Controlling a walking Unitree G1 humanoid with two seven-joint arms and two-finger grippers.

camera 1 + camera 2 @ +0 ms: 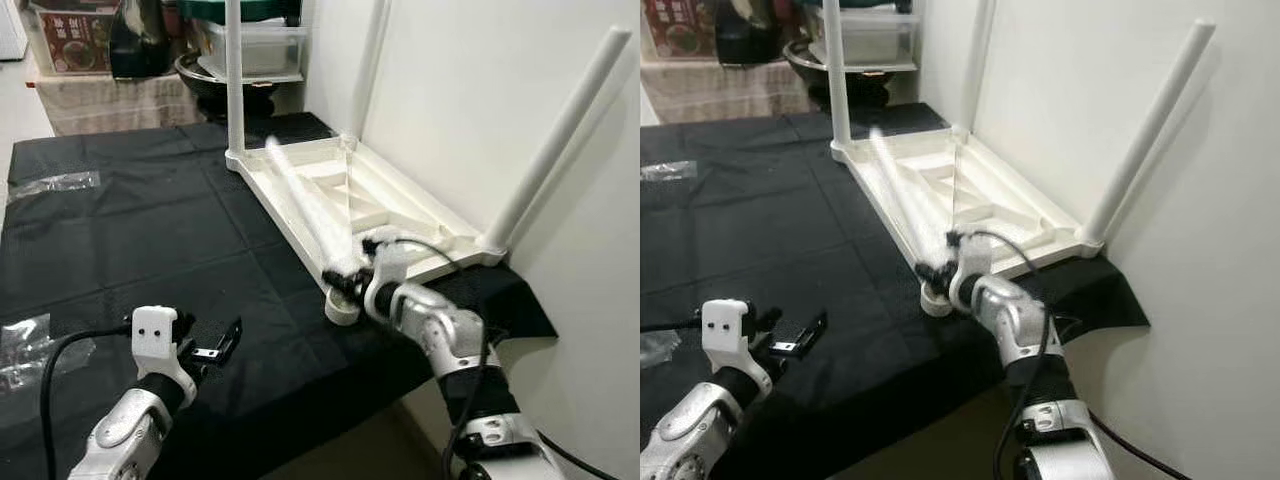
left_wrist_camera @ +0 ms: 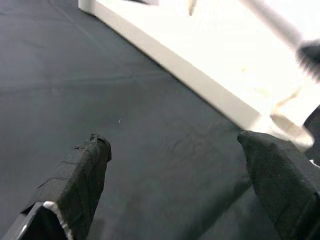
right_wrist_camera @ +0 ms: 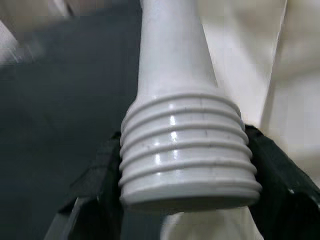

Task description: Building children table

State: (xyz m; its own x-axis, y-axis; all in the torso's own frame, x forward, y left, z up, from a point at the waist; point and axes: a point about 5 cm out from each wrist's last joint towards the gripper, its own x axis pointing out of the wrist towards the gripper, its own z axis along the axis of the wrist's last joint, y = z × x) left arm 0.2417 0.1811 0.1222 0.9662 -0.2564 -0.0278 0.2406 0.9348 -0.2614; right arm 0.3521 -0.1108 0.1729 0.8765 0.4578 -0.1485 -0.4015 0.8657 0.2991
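Right gripper (image 1: 345, 282) is clenched on a loose white table leg (image 1: 310, 215), grasping it by the threaded end (image 3: 187, 155); you see the threads poking out between its black fingers (image 3: 280, 185). Leg slants up and away from that gripper, over the upturned white tabletop (image 1: 400, 215) lying on the black-covered worktop (image 1: 140, 230). Empty corner socket (image 1: 341, 309) sits just below the right gripper. Three legs already stand in the tabletop beyond it. Left gripper (image 1: 212, 345) hovers low over the cloth, fingers spread, empty, well apart from the tabletop edge.
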